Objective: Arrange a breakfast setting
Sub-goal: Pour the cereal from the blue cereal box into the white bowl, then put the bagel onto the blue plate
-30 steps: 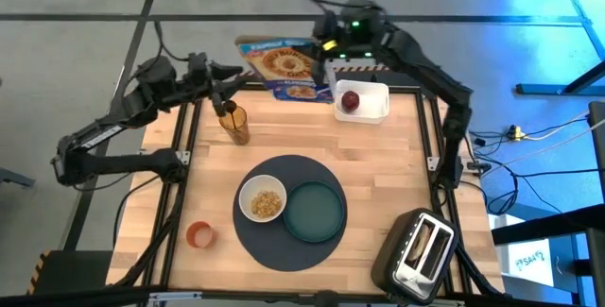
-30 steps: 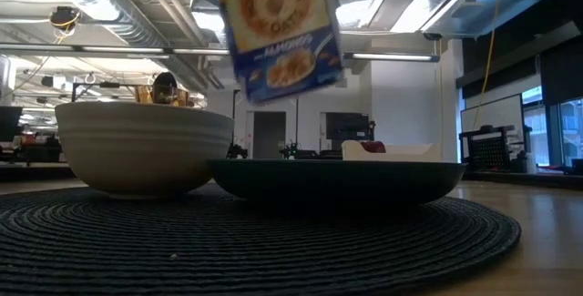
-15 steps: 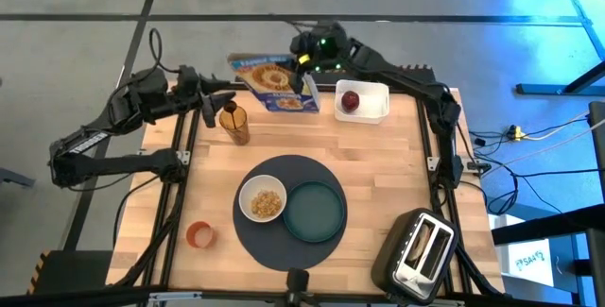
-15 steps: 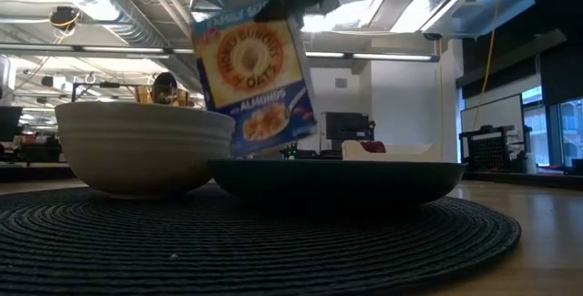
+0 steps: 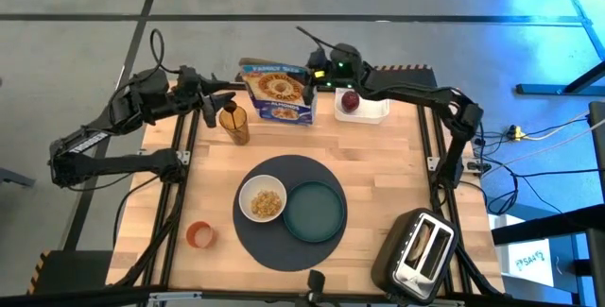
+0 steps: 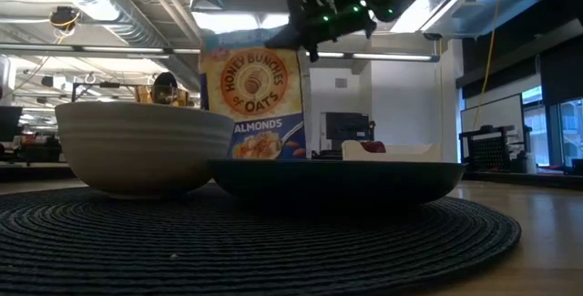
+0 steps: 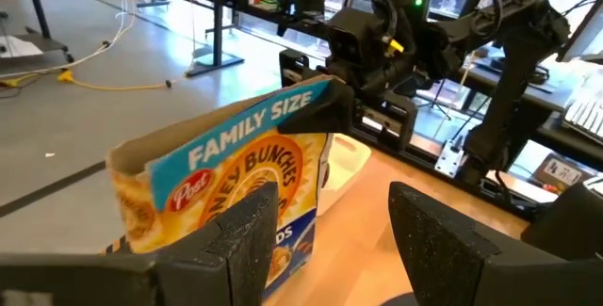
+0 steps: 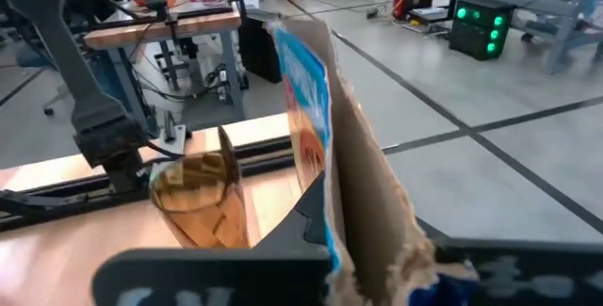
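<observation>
As we look straight down on the table [image 5: 378,184], the right gripper [image 5: 314,77] is at the far edge, clamped on the upper side of the cereal box [image 5: 279,93], which stands upright there. Just beside the box, a white tray [image 5: 376,107] holds the small dark-red fruit [image 5: 350,101]. The left gripper [image 5: 213,99] sits at the far left corner, next to an amber glass [image 5: 234,124], its fingers spread and holding nothing. Nearer us, the round placemat [image 5: 274,236] carries the white bowl [image 5: 263,200] with cereal in it and, touching it, the teal plate [image 5: 314,211]. The orange cup [image 5: 199,235] is on bare wood to the left of the mat, and a toaster [image 5: 421,248] fills the near right corner.

From table height we see the bowl [image 6: 141,146] and plate [image 6: 337,182] side by side on the mat [image 6: 255,241], with the box [image 6: 253,100] upright behind them.

In the left wrist view, both dark fingers [image 7: 250,235] stand apart before the box [image 7: 236,179].

In the right wrist view, we find the box's open top [image 8: 349,155] pinched, with the glass [image 8: 200,198] beyond.
</observation>
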